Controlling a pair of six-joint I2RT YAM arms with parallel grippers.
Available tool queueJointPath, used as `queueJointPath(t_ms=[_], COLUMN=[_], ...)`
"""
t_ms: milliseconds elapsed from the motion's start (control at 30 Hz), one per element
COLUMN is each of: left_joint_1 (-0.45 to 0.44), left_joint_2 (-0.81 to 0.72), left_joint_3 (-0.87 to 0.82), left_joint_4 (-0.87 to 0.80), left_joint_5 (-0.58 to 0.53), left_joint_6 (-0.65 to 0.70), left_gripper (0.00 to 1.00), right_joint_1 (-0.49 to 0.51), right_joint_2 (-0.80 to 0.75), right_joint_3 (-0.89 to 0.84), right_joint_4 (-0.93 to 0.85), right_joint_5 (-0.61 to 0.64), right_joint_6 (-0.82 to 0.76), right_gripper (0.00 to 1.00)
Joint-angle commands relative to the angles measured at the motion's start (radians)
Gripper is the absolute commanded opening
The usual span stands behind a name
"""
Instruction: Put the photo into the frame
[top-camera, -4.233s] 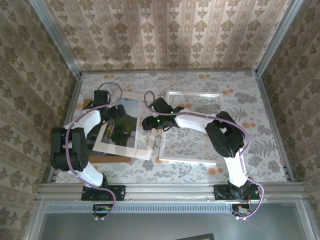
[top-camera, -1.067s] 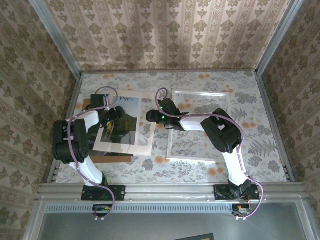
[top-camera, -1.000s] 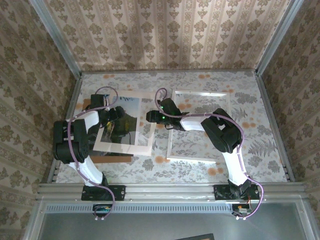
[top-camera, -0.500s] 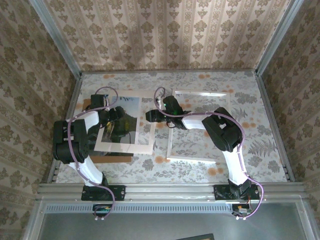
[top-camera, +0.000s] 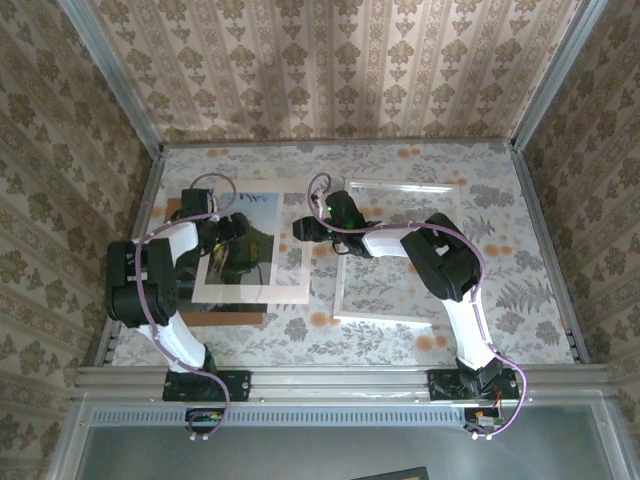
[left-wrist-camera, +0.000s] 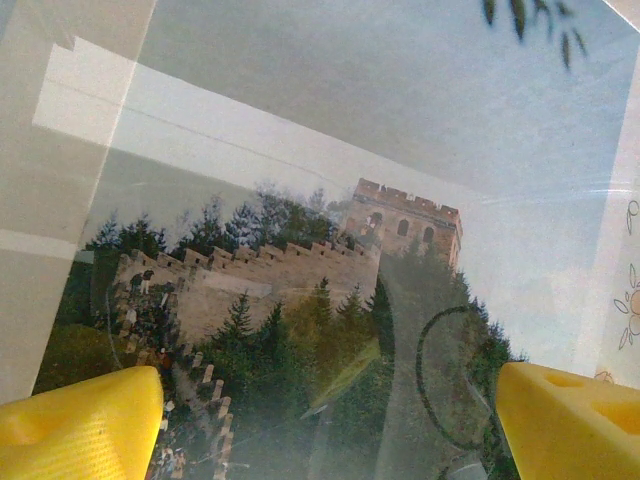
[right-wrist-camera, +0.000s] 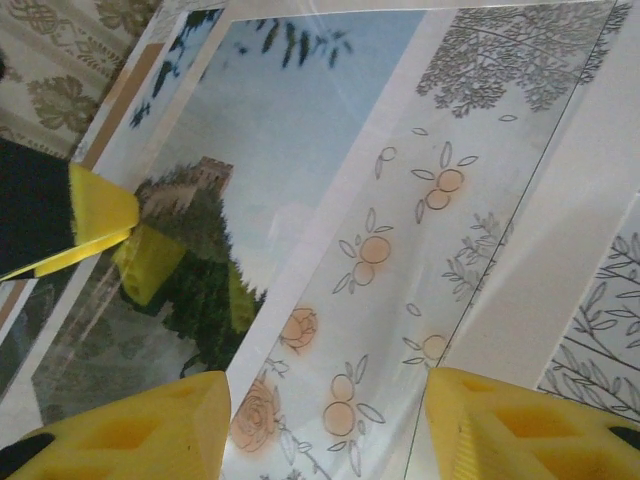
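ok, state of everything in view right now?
frame: lying flat, empty
mat: flat, overlapping the brown board
photo: flat, bordered by the mat, outside the frame
left gripper: open, over the photo
right gripper: open, beside the mat's right edge

The left arm and the right arm are built alike: smooth white shells between bulky black joints, with a thin lilac cable looping down to a black base. The left gripper and the right gripper have blocky yellow fingers with recessed pockets.
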Motion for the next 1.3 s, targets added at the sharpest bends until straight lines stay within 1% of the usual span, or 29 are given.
queueJointPath(t_ms=[0,233,333,500,600,667,767,833,1000,1033,1133,1267], left_joint_1=[-0.015,-0.018,-0.019,-0.021,-0.021,-0.021,-0.023,-0.024,-0.027,-0.029,-0.03,-0.03], left_joint_2=[-0.009,-0.006,-0.009,-0.006,-0.009,-0.008,-0.009,-0.013,-0.008,-0.009,-0.011,-0.013], left_joint_3=[-0.024,-0.024,-0.023,-0.018,-0.018,-0.019,-0.02,-0.021,-0.019,-0.018,-0.018,-0.018], left_joint_4=[-0.024,-0.022,-0.024,-0.027,-0.029,-0.029,-0.026,-0.025,-0.024,-0.024,-0.028,-0.031], left_joint_5=[0.071,0.067,0.066,0.066,0.065,0.065,0.068,0.067,0.068,0.069,0.068,0.068], left_joint_6=[-0.022,-0.023,-0.023,-0.02,-0.021,-0.02,-0.023,-0.025,-0.025,-0.025,-0.024,-0.02], left_gripper=[0.88,0.88,0.88,0.88,0.88,0.88,0.88,0.88,0.88,0.88,0.88,0.88], right_joint_1=[0.011,0.011,0.009,-0.012,-0.026,-0.029,-0.034,-0.042,-0.051,-0.051,-0.051,-0.051], right_joint_2=[0.022,0.025,0.038,0.057,0.052,0.049,0.05,0.052,0.069,0.072,0.077,0.093], right_joint_3=[0.009,-0.006,-0.007,0.002,0.009,0.02,0.049,0.069,0.076,0.084,0.108,0.144], right_joint_4=[0.016,0.065,0.124,0.154,0.111,0.069,-0.032,-0.095,-0.104,-0.12,-0.178,-0.21], right_joint_5=[0.054,0.093,0.028,-0.129,-0.187,-0.201,-0.167,-0.126,-0.112,-0.094,-0.042,-0.009], right_joint_6=[-0.009,0.138,0.158,0.056,-0.016,-0.062,-0.108,-0.113,-0.064,-0.056,-0.049,-0.028], right_gripper=[0.53,0.46,0.45,0.45,0.44,0.44,0.44,0.43,0.38,0.37,0.38,0.38])
